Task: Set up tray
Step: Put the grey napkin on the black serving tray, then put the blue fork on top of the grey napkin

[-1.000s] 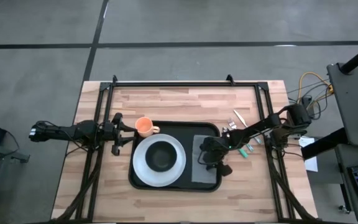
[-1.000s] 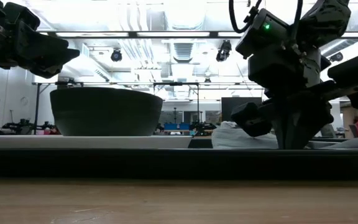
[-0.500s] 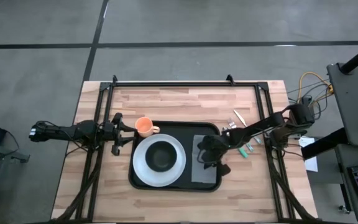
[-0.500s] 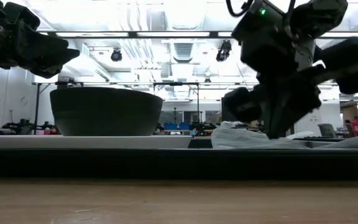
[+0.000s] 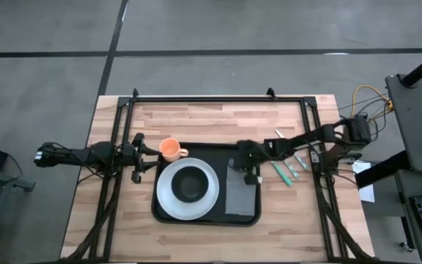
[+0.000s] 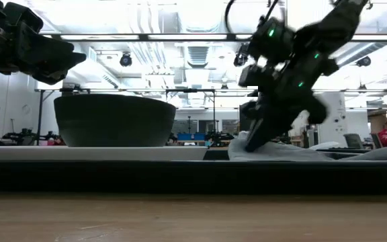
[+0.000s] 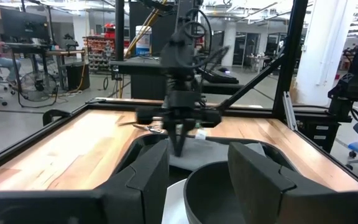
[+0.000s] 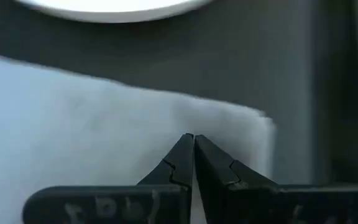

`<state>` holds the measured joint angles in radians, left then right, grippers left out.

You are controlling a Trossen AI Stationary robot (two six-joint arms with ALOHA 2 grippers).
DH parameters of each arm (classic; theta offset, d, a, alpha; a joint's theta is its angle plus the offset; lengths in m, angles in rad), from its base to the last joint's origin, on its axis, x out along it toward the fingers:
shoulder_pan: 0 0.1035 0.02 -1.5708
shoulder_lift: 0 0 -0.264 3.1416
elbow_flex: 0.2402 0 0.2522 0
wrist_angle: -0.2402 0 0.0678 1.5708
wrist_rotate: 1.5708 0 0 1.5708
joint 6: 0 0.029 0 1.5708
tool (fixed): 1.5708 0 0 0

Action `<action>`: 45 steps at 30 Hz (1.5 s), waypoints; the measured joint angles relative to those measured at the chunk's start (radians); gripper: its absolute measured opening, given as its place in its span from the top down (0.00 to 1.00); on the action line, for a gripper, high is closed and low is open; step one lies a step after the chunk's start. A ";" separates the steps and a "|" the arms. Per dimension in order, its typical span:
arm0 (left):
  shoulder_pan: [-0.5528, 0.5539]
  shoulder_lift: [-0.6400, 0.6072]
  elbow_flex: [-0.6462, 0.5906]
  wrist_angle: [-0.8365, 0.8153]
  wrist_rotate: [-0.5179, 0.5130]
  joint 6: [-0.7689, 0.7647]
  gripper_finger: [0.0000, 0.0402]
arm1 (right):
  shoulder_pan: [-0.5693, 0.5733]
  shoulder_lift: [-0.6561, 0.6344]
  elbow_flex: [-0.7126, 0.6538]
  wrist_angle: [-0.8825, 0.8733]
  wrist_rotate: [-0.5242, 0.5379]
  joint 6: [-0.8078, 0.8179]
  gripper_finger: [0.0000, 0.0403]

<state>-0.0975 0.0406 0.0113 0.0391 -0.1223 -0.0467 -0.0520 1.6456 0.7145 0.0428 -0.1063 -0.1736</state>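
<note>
The black tray (image 5: 164, 213) lies mid-table. On it a white plate (image 5: 168, 205) carries a dark bowl (image 5: 189, 183), and to the right of the plate lies a grey folded napkin (image 5: 240, 198). My right gripper (image 5: 250, 176) is shut, its tips slanting down over the napkin's far end (image 8: 92, 124). An orange cup (image 5: 170, 149) stands in the tray's far left corner. My left gripper (image 7: 197, 180) waits level and open at the tray's left, facing the bowl (image 7: 229, 193). My right gripper's shut tips (image 8: 193, 140) stand at the napkin's far end, slanting down from the table's right. I cannot tell whether they touch the cloth.
Green-handled cutlery (image 5: 286, 173) and another utensil (image 5: 283, 138) lie on the wood right of the tray. A black frame (image 5: 218, 98) runs around the table. Bare wood shows along the near edge (image 5: 196, 242).
My right gripper, still shut, has swung from over the napkin's middle toward the table's far edge and tipped, and now stands at the napkin's far end. The napkin lies flat where it was.
</note>
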 joint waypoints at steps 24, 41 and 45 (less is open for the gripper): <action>0.000 0.006 0.000 -0.002 0.000 0.000 0.64 | -0.041 -0.042 -0.009 -0.038 -0.007 0.042 0.98; 0.000 0.007 0.000 -0.002 0.000 0.000 0.64 | 0.034 -0.132 -0.023 -0.156 -0.006 0.043 0.98; 0.000 0.007 0.000 -0.002 0.000 0.000 0.64 | 0.033 -0.212 -0.063 -0.146 -0.006 0.044 0.98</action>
<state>-0.0976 0.0475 0.0113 0.0372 -0.1223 -0.0471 -0.0189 1.4338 0.6511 -0.1034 -0.1123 -0.1294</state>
